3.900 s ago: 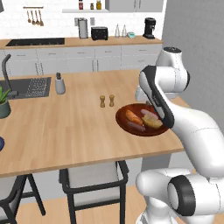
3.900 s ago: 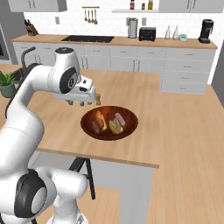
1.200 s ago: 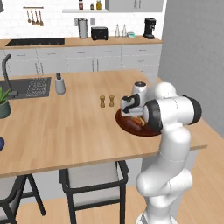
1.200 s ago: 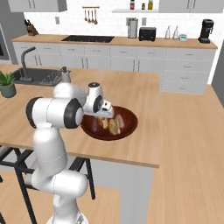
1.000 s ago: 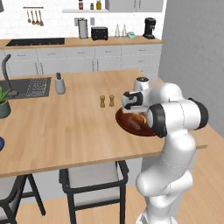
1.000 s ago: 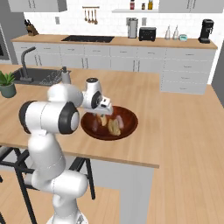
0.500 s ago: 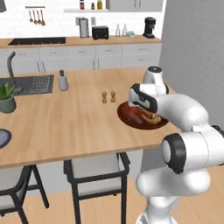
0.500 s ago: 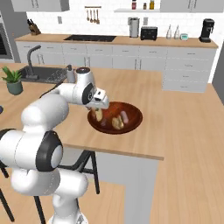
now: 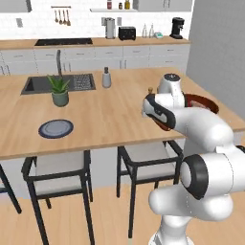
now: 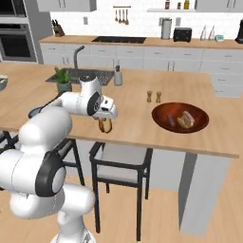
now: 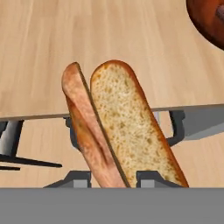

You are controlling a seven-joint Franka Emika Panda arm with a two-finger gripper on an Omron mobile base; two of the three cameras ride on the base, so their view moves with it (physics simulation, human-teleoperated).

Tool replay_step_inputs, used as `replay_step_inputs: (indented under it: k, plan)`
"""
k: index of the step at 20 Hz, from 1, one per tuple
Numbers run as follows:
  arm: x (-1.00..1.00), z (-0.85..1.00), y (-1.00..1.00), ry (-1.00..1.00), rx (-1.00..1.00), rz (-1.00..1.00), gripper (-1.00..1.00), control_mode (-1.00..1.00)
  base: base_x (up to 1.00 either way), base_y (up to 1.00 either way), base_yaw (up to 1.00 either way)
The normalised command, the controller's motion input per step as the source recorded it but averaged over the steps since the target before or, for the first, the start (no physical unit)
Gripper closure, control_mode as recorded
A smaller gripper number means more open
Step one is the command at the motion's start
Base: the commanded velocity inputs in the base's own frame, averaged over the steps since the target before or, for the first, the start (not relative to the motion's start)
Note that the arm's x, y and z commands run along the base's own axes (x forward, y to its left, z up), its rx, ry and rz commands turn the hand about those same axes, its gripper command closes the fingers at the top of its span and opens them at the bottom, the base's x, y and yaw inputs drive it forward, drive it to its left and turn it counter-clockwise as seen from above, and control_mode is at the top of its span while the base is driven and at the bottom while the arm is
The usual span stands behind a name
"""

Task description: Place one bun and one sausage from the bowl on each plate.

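My gripper is shut on a golden-brown bun, held over the counter's front edge. In the right base view the gripper hangs low at that edge with the food in it, well left of the dark red-brown bowl. A bun lies in the bowl. The bowl's rim shows at the top right of the hand view. A blue-grey plate sits on the counter far to the left of the arm.
A potted plant and a sink lie behind the plate. A grey bottle and two small shakers stand mid-counter. Stools stand under the counter's front edge.
The base has driven left, so the whole scene shifted and the plate, plant and sink came further into view. The gripper left the bowl with the bun.
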Motion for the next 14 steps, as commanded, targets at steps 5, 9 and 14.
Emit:
replay_step_inputs:
  k: [5, 9, 14]
  plan:
    - [0.00, 0.00, 0.00, 0.00, 0.00, 0.00, 1.00, 1.00, -0.03, 1.00, 0.00]
    - [0.00, 0.00, 0.00, 0.00, 0.00, 0.00, 1.00, 1.00, -0.03, 1.00, 0.00]
    - [0.00, 0.00, 0.00, 0.00, 0.00, 0.00, 1.00, 1.00, 0.07, 1.00, 0.00]
